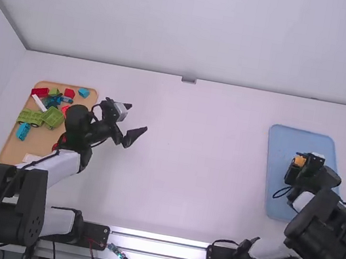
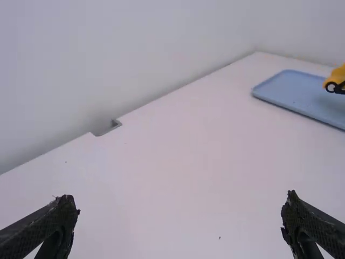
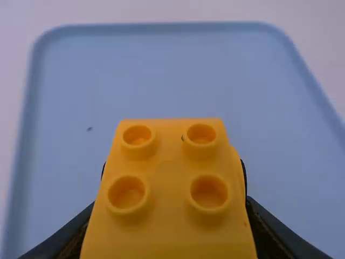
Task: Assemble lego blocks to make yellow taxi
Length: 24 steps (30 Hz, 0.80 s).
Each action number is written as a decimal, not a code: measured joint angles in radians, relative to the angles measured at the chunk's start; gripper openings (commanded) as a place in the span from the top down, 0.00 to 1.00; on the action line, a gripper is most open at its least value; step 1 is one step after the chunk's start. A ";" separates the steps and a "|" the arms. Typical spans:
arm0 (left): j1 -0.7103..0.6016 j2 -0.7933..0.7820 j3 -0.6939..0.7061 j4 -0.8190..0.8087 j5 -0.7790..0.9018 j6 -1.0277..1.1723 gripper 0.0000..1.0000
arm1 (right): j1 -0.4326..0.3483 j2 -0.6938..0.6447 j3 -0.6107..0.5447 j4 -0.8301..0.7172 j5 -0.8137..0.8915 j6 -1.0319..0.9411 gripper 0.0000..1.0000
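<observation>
Near end: left arm [image 1: 63, 168] is mounted left of the middle, right arm [image 1: 328, 232] right of it. Left arm is bent outward at the black elbow, its white link then run forward past the right-hand side of the tan tray [image 1: 8, 152]. Left wrist is turned inward, so left gripper [image 1: 135, 118] is aimed toward the middle, over the white surface [image 1: 185, 178] just beside the tray. Left jaws are spread wide, nothing held between them.

Right arm is swung outward, elbow out past its base, wrist bent back in over the blue tray [image 1: 272, 206]. Right gripper [image 1: 296, 163] is closed on the yellow toy car [image 3: 166, 164]; its body is gripped from both sides. Four round studs [image 3: 209, 192] are seen on top, a dark wheel [image 2: 331, 87] low on the side. Car is held over the blue tray; contact with the tray can't be told.

On the tan tray, a blue block [image 1: 23, 131] is placed nearer, then green blocks [image 1: 31, 118], a white block [image 1: 38, 102], red blocks [image 1: 40, 92] farther out. Far edge of the surface is met by a white wall [image 1: 197, 27].
</observation>
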 measured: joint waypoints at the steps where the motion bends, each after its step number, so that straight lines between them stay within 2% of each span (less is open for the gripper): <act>1: 0.000 0.000 0.000 0.000 0.000 0.000 0.01 | -0.009 0.029 0.000 0.027 0.001 0.014 0.43; 2: 0.000 0.000 0.000 0.000 0.000 0.000 0.01 | -0.017 0.060 0.000 0.055 0.002 0.030 0.36; 7: 0.000 0.000 0.000 0.000 0.000 -0.008 0.01 | -0.028 0.129 0.000 0.096 0.002 0.061 0.28; 9: 0.000 0.000 0.000 0.000 0.000 -0.008 0.01 | -0.024 0.132 0.000 0.098 0.005 0.068 0.18; 10: 0.000 0.000 0.000 0.000 0.000 -0.008 0.01 | -0.020 0.132 0.000 0.095 0.012 0.073 0.00; 17: -0.001 0.000 0.000 -0.004 -0.003 -0.015 0.01 | 0.023 0.111 0.021 -0.050 0.078 0.101 0.01; 24: -0.001 0.000 0.000 -0.004 -0.030 -0.050 0.01 | 0.134 -0.055 0.048 -0.239 0.227 0.108 0.01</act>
